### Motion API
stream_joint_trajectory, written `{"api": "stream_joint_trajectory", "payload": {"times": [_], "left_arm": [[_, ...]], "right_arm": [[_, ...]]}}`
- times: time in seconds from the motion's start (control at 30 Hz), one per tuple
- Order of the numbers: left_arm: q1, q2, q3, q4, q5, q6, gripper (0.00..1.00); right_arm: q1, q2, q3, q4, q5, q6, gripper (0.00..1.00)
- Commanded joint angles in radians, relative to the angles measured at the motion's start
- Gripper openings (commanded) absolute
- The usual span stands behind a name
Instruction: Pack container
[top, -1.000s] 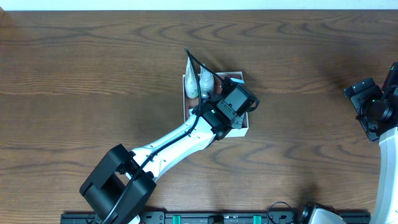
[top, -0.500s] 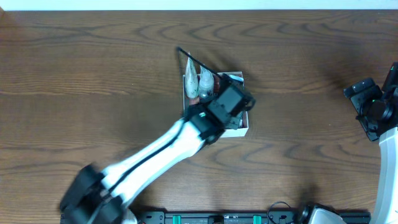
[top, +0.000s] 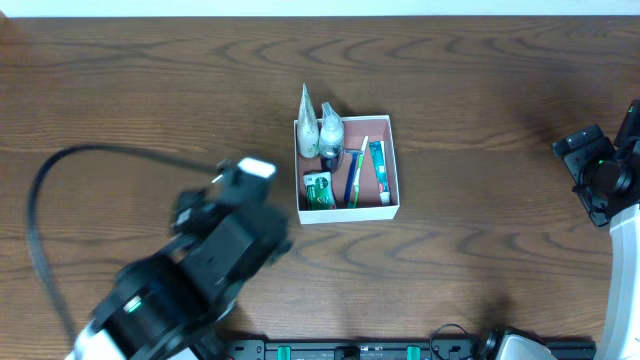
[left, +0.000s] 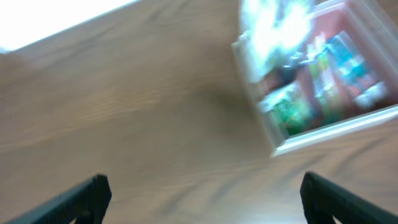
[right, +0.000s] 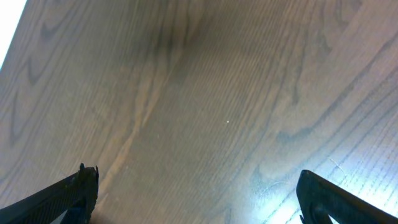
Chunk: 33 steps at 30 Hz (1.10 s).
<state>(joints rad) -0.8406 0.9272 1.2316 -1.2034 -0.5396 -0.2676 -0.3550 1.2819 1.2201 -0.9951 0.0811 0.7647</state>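
Square, shallow white cardboard container (top: 348, 213) lies uncovered at the middle of the dark wooden table (top: 480, 80): the left arm that hung over it a second ago has drawn back to the near left, and the left gripper (left: 205, 196) is spread wide over bare wood beside the box. Inside, near to far, are one green packet (top: 318, 190), one teal tube (top: 377, 170), thin brush handles (top: 354, 178) too fine to count, and two pale pouches (top: 328, 130) poking over the far wall. At the table's right edge, well apart, the right gripper (right: 199, 193) stays where it was, fingers likewise spread.
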Motion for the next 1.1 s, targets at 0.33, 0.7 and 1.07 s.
{"api": "stream_joint_trajectory", "payload": {"times": [0.33, 0.7, 1.07], "left_arm": [[0.0, -0.156, 0.006, 0.012, 0.17, -0.182, 0.98], [0.0, -0.151, 0.003, 0.047, 0.24, -0.256, 0.98], [0.037, -0.134, -0.133, 0.316, 0.034, -0.193, 0.98]], "right_arm": [[-0.007, 0.0, 0.008, -0.001, 0.004, -0.014, 0.99], [-0.007, 0.0, 0.008, -0.001, 0.004, -0.014, 0.99], [-0.007, 0.0, 0.008, -0.001, 0.005, -0.014, 0.99]]}}
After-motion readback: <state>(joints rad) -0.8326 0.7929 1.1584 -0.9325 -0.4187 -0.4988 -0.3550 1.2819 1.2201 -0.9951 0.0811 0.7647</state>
